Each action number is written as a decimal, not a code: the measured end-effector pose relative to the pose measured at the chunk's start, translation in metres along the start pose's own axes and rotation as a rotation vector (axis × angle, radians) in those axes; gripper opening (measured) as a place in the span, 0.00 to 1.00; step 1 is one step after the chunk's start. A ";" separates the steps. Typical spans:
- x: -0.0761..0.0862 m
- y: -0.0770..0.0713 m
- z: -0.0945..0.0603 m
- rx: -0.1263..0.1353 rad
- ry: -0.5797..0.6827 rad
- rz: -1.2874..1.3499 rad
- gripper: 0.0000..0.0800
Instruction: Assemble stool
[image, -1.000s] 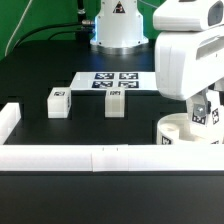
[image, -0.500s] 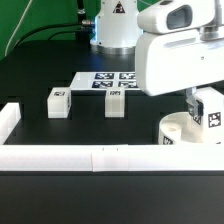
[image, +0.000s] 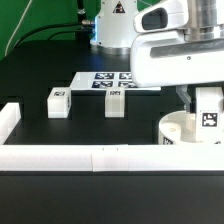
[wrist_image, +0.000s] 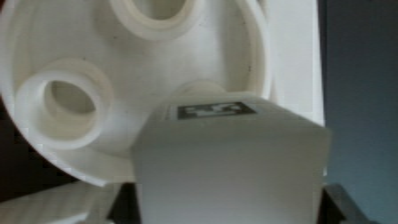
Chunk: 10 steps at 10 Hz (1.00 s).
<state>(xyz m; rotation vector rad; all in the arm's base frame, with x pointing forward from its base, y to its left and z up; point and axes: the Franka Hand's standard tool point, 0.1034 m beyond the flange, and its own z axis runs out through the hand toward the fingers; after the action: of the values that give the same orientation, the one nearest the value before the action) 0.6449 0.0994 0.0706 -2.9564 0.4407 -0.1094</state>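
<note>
My gripper (image: 205, 101) is shut on a white leg block (image: 209, 112) with a square tag. It holds the block upright over the round white seat (image: 177, 131), which lies at the exterior view's right beside the front rail. In the wrist view the held leg block (wrist_image: 231, 160) fills the foreground between the dark fingers (wrist_image: 349, 204) of the gripper (wrist_image: 222, 207). Behind it is the seat (wrist_image: 107, 95) with its round holes. I cannot tell whether block and seat touch. Two more leg blocks (image: 57, 101) (image: 115, 102) stand on the black table, left of centre.
The marker board (image: 112, 80) lies flat at the back centre, before the robot base (image: 118, 30). A long white rail (image: 100, 158) runs along the front, and a short rail (image: 8, 120) stands at the exterior view's left.
The arm's body has shifted toward the exterior view's left and the wrist has turned. The held leg block has stayed upright over the seat. The loose blocks have not moved.
</note>
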 end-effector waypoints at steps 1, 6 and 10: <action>0.000 0.000 0.000 0.001 -0.001 0.069 0.43; -0.002 0.003 0.000 0.030 -0.032 0.674 0.43; -0.005 0.000 0.003 0.104 -0.096 1.172 0.43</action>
<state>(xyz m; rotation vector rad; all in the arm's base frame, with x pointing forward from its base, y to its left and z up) 0.6403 0.1018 0.0672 -2.1277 1.9139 0.1409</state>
